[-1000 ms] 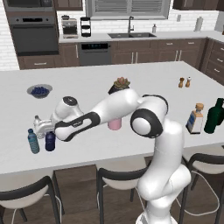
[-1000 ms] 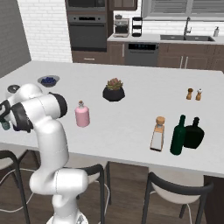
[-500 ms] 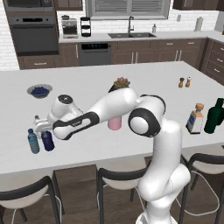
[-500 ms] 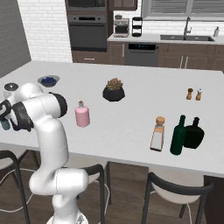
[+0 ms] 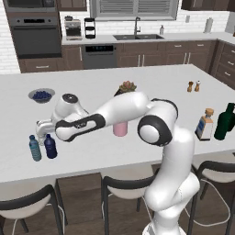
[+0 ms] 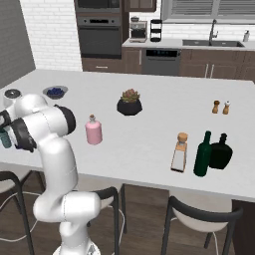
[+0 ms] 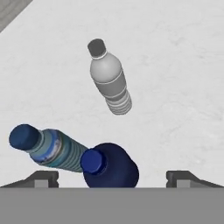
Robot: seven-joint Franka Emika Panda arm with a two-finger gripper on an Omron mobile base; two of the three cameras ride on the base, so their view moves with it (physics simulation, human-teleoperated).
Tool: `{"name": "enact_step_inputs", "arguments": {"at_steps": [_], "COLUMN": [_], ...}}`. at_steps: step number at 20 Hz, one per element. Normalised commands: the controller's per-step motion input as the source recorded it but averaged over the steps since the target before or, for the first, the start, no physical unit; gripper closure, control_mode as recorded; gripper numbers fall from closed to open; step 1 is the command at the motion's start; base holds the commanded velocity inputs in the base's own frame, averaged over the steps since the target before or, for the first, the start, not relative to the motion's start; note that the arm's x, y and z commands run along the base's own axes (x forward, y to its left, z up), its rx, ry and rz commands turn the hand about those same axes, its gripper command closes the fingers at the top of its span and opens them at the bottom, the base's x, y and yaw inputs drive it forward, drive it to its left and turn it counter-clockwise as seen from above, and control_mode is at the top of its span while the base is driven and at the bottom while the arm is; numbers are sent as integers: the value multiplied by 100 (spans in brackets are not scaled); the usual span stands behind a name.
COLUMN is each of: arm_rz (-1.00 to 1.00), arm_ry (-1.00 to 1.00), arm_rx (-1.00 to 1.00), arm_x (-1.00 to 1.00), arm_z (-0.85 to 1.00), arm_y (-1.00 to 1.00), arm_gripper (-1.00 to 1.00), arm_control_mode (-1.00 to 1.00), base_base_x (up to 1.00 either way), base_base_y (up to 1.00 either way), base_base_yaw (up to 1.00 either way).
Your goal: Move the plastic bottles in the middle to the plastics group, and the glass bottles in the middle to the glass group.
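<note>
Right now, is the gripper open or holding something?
Gripper: open, jaws spread wide above the navy-blue bottle, holding nothing.

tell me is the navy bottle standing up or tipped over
Upright: the navy bottle stands on its base beside the teal bottle, cap up.

We are losing the navy bottle's [image 7: 110, 166] lower body under the hand view's bottom edge, and the arm is covering most of the pink bottle [image 5: 120, 129] behind it.
</note>
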Motion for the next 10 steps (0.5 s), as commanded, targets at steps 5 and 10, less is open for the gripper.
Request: {"name": "enact_step_inputs", "arguments": {"at_steps": [5,10], "arm_rz": [-3,-13], "arm_ry": [1,5], "arm_rx": [-6,-8], "arm_x": [0,-4], "arm_z": [40,26], "arm_y": [-42,-72], "arm_gripper": [-100,-100], "arm_control_mode": [-100,-100], "base_base_x": [0,0], "base_base_y": [0,0], "base_base_yaw": [0,0]}}
